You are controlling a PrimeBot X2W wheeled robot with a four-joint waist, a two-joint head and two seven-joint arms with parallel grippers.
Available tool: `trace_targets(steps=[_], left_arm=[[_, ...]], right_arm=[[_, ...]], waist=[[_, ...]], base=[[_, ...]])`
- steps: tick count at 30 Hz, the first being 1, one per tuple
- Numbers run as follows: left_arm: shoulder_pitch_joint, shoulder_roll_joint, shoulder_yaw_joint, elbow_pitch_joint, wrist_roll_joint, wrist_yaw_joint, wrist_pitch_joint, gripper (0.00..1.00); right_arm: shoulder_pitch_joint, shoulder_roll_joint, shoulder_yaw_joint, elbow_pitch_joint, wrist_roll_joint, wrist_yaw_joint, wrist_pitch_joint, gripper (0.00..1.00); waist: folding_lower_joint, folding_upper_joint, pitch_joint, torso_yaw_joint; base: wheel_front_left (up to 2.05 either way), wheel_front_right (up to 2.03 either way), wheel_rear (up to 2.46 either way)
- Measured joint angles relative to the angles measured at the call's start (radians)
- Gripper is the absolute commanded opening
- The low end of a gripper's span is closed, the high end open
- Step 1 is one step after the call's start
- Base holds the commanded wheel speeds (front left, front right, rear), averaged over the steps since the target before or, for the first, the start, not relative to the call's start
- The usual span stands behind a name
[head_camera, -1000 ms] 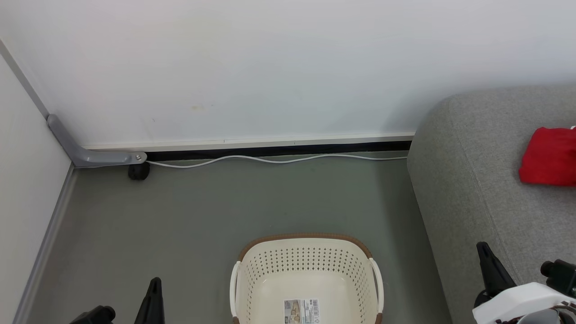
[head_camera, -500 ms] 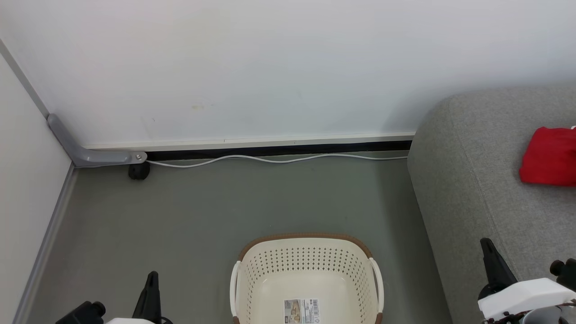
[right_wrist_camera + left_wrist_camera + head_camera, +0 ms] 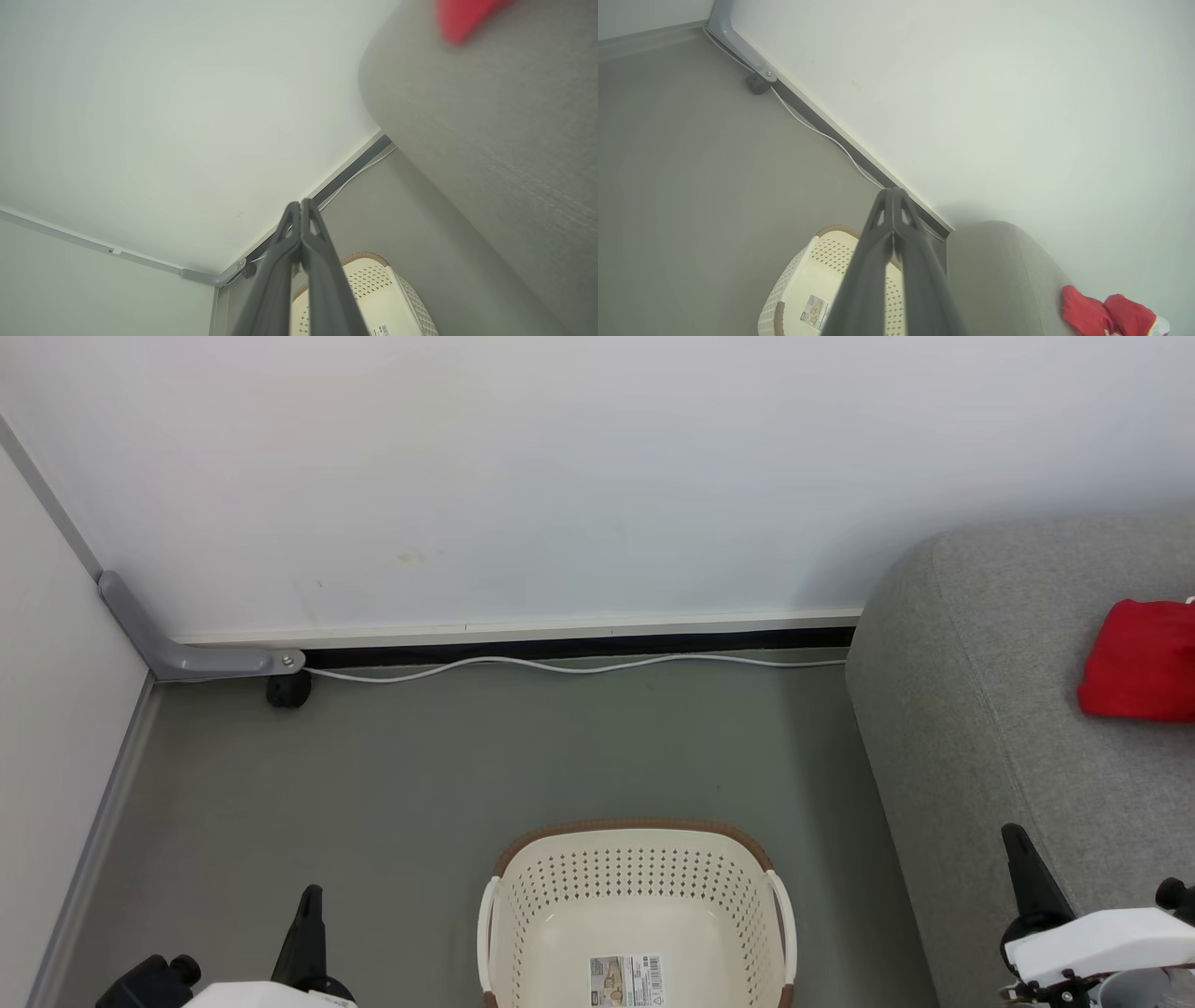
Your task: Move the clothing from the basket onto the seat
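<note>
At the lower left, the left tool [image 3: 312, 898] is pointing up, its two long dark fingers pressed together, its body cut off by the edge. The cream perforated plastic basket [image 3: 635, 868] with a brown woven-look rim is sitting on the smooth grey floor [image 3: 420, 775], its near half cropped. Over the rounded grey woven-fabric seat [image 3: 971, 709] the right tool [image 3: 1017, 842] is hovering, fingers together, and the bright red soft clothing [image 3: 1139, 658] is lying on that seat, partly cropped.
</note>
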Motion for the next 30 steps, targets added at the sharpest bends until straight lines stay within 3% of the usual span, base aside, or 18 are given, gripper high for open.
trace_targets(steps=[30], left_arm=[[-0.040, 0.000, 0.043, -0.008, -0.321, -0.044, 0.083, 0.00]], right_arm=[[0.000, 0.052, -0.091, -0.049, 0.273, 0.000, 0.085, 0.00]], waist=[[-0.0001, 0.0000, 0.002, 0.001]], base=[[0.00, 0.00, 0.00]])
